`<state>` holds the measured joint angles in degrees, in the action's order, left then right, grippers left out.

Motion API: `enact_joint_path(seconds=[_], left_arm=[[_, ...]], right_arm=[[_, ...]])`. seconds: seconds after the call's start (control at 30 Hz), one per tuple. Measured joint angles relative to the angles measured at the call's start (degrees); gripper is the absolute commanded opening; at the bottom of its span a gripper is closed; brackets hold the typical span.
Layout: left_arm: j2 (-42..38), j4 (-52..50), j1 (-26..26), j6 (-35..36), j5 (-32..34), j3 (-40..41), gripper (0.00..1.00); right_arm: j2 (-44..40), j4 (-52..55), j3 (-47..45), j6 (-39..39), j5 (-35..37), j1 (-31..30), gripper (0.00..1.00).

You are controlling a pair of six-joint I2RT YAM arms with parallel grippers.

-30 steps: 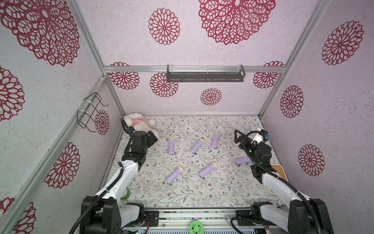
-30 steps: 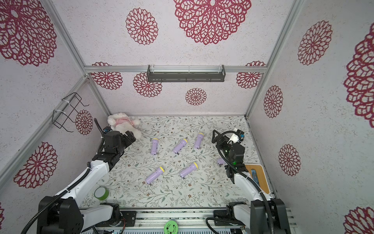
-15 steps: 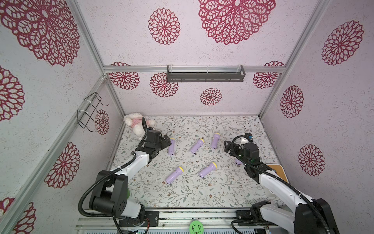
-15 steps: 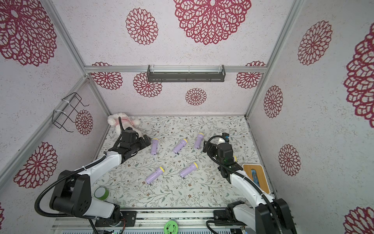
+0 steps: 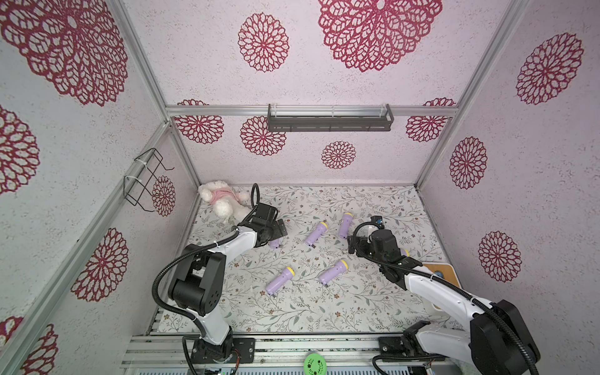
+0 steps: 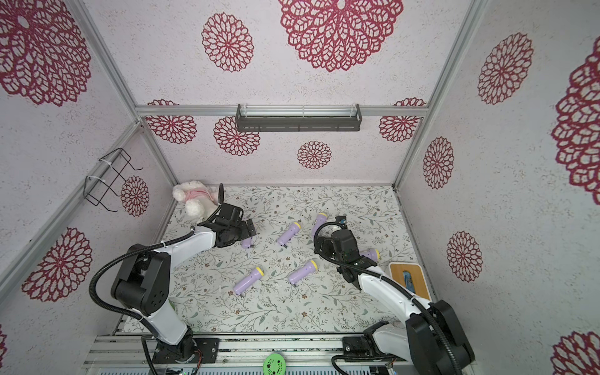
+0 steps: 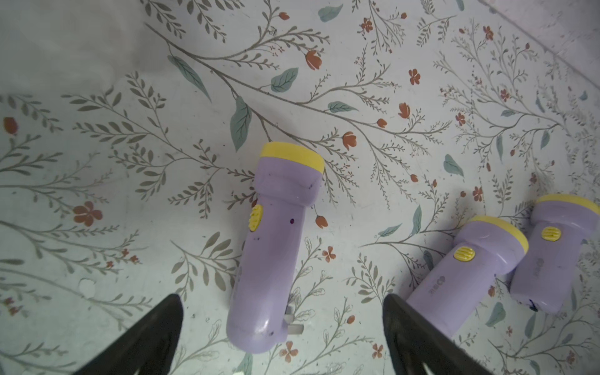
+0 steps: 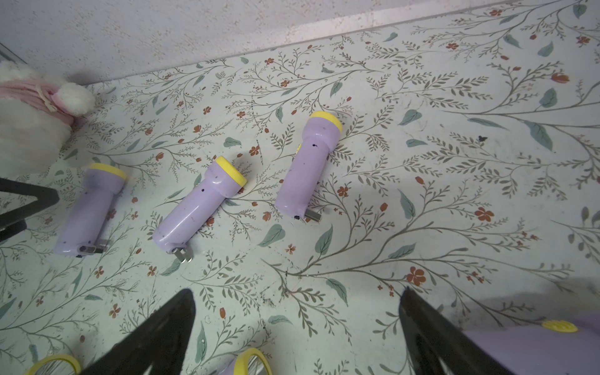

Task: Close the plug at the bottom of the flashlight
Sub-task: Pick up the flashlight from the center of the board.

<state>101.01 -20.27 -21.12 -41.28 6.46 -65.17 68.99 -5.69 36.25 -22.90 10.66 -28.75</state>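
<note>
Several purple flashlights with yellow heads lie on the floral mat [image 5: 373, 201]. My left gripper [image 5: 280, 229] hangs open over the leftmost flashlight [image 5: 274, 242]. In the left wrist view that flashlight [image 7: 272, 246] lies between the spread fingers [image 7: 156, 328]. Its metal plug [image 7: 293, 328] sticks out sideways at the bottom end. My right gripper [image 5: 351, 244] stands open and empty near the back-right flashlight [image 5: 345, 224]. In the right wrist view that flashlight's plug [image 8: 313, 216] juts out, as do the plugs [image 8: 181, 253] of its neighbours. Another flashlight [image 8: 535, 347] lies beside one right finger.
A white plush toy [image 5: 222, 201] lies in the back left corner, close behind the left wrist. A wooden board [image 5: 441, 276] sits by the right wall. Two more flashlights [image 5: 280, 279] [image 5: 333, 271] lie nearer the front. A dark shelf [image 5: 329, 118] hangs on the back wall.
The left arm has swung from beside the plush toy out over the leftmost flashlight. The right arm has moved from the right wall toward the middle. Both grippers stayed open.
</note>
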Motion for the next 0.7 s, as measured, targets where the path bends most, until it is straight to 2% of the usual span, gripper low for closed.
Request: enact_joint_path(seconds=[0.17,0.43,0.7], left_arm=[[3.39,-4.26,-1.7,0.96,3.54,-2.93,1.0],[6.54,-8.07,-2.14,1.2,5.62,-4.5,0.97],[9.97,-9.53,-2.25,1.36,6.38,-8.11,0.88]], right_arm=[[1.29,0.0,0.26,0.98,0.31,-1.42,0.99],[3.91,-1.44,0.15,1.51,-0.2,-2.32,0.98],[6.47,-3.85,-0.28,2.38,-0.85,-3.91,0.96]])
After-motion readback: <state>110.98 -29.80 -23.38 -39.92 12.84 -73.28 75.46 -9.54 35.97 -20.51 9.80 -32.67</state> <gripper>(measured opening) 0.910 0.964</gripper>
